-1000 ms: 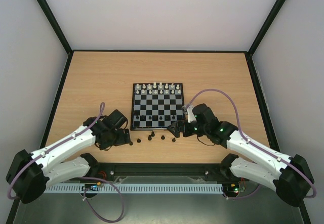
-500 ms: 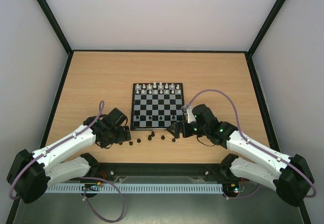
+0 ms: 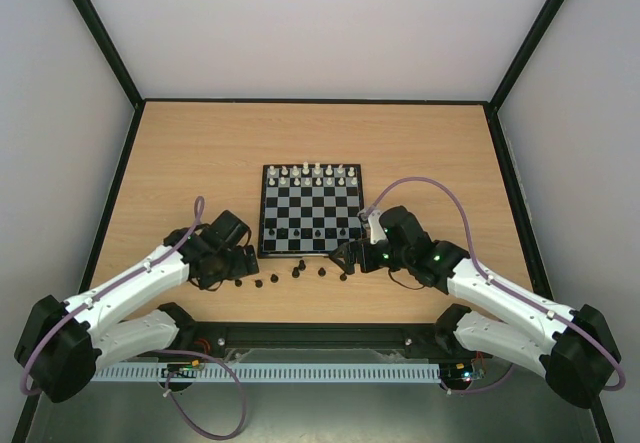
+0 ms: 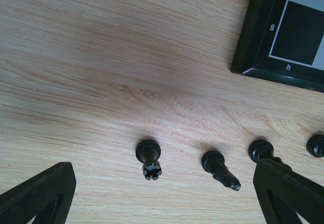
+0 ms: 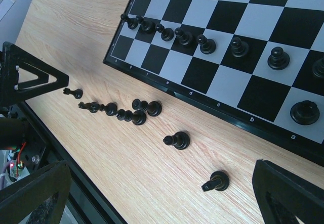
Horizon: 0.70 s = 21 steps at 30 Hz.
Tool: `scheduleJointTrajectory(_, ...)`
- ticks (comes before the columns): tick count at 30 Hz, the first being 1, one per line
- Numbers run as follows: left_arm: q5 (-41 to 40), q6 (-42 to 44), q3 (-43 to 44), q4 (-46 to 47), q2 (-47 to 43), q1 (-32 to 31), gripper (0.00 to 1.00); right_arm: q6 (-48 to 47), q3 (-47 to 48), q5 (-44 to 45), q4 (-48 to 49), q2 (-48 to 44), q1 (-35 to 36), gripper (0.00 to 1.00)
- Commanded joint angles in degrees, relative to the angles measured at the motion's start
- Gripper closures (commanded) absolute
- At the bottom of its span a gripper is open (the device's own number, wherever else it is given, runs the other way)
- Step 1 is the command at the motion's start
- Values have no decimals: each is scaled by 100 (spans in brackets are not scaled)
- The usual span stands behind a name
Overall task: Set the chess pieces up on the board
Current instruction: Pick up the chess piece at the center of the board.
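The board (image 3: 312, 210) lies mid-table, with white chess pieces (image 3: 312, 173) on its far rows and a row of black pawns (image 3: 312, 232) near its front edge. Several loose black pieces (image 3: 297, 273) stand on the table in front of it. My left gripper (image 3: 241, 268) is open and empty beside their left end. In the left wrist view (image 4: 162, 183) a black rook (image 4: 150, 158) stands between its fingers. My right gripper (image 3: 346, 257) is open and empty over their right end. Its wrist view (image 5: 162, 183) shows two black pieces (image 5: 217, 181) (image 5: 177, 140) between its fingers.
The board's corner (image 4: 263, 47) shows at the top right of the left wrist view, with more black pieces (image 4: 220, 168) to the right of the rook. A black piece (image 5: 305, 112) stands on the board's near row. The table's front edge (image 5: 76, 183) is close.
The left arm has shifted very slightly near the loose pieces. The right arm has barely moved. Nothing was picked up or let go.
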Motion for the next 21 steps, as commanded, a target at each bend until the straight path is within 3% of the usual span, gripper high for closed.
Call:
scheduleJointTrajectory(1, -43, 85, 136, -10, 41, 63, 1, 10, -6, -128, 54, 77, 48, 1)
scheduleJointTrajectory(21, 22, 261, 230, -107, 30, 239, 1, 19, -19, -156, 80, 127, 74, 1)
